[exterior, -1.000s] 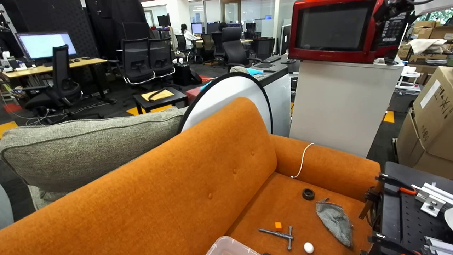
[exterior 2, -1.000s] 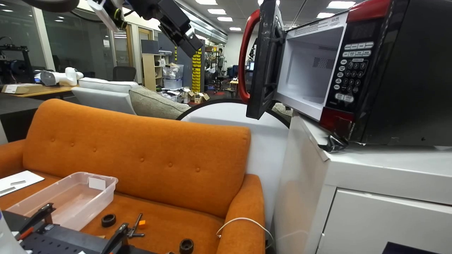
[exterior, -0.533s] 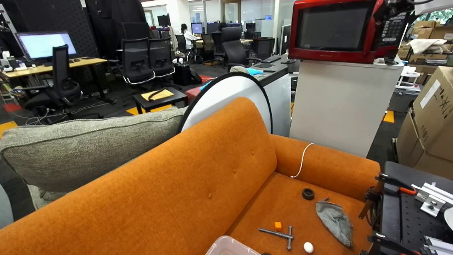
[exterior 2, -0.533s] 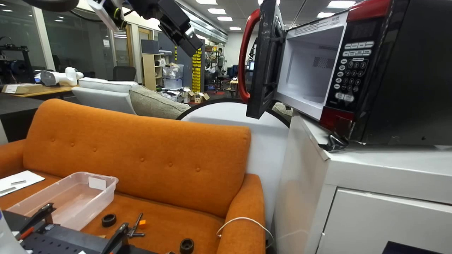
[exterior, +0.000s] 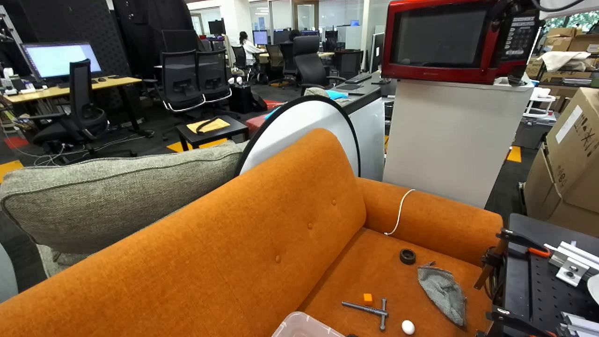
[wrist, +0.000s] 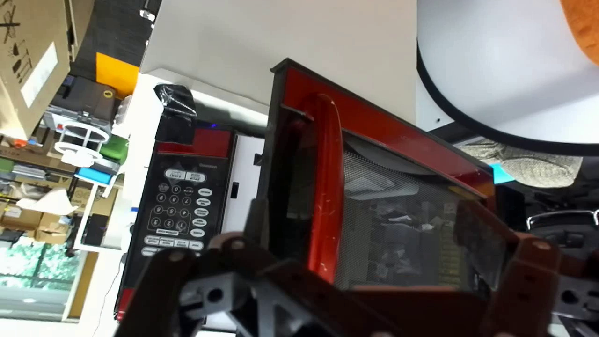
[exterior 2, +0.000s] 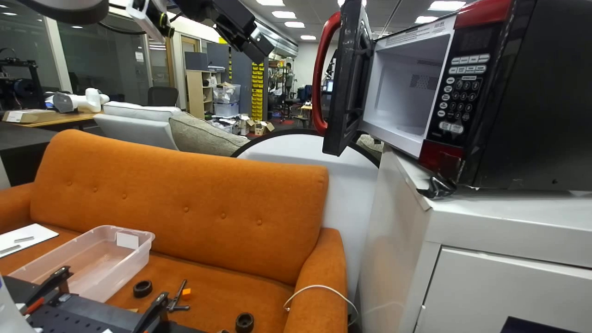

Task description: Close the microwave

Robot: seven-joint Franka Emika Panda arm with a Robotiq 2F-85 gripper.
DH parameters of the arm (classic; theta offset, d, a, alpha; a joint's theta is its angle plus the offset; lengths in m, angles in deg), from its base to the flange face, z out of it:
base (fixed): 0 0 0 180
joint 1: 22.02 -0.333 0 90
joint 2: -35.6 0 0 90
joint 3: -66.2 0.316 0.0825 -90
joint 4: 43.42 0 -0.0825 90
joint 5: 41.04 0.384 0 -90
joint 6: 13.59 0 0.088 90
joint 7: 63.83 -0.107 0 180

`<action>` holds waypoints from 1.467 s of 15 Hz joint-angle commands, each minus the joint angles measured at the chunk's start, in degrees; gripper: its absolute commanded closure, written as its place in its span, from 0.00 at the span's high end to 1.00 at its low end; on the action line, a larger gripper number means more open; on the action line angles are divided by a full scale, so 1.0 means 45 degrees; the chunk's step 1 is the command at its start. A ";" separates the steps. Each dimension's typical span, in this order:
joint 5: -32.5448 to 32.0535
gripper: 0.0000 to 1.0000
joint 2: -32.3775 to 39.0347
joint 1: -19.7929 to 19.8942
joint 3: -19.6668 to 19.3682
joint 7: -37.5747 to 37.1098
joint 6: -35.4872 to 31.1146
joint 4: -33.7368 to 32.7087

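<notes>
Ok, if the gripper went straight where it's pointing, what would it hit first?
Probably the open microwave door, perhaps its red handle; in the wrist view both show ahead of the fingers, though depth is unclear.

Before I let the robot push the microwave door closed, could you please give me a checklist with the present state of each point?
1. Door open, needing a push: ok, the inside of the microwave shows.
2. Pincer on the door's outer side: ok, the red handle faces it.
3. Pincer clear of the handle: ok, a gap shows in an exterior view.
4. Pincer shut, which is probably better for pushing: not ok, it is open.
5. Microwave resting on the white cabinet: ok.
6. Black lump at the cabinet's edge out of the door's path: cannot tell.
</notes>
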 commanded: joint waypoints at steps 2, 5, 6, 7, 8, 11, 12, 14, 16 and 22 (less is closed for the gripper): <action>-0.1005 1.00 0.0241 0.2403 0.1422 -0.1690 -0.1330 0.0166; -0.0977 1.00 0.0668 0.3419 0.2191 -0.2754 -0.1499 0.0004; -0.0958 1.00 0.0827 0.3730 0.2490 -0.3110 -0.1484 -0.0107; -0.1010 1.00 0.0954 0.4045 0.2796 -0.3484 -0.1454 -0.0218; -0.1148 1.00 0.1096 0.4422 0.3124 -0.3925 -0.1560 -0.0303; -0.1268 1.00 0.1652 0.5139 0.3828 -0.4903 -0.1872 -0.0594; -0.1365 1.00 0.1829 0.5450 0.4115 -0.5228 -0.1904 -0.0748; -0.1612 1.00 0.2287 0.5868 0.4538 -0.5740 -0.1899 -0.1090; -0.2036 1.00 0.2742 0.6261 0.4884 -0.6314 -0.1837 -0.1518; -0.4104 1.00 0.4343 0.6246 0.5025 -0.7940 -0.1291 -0.2885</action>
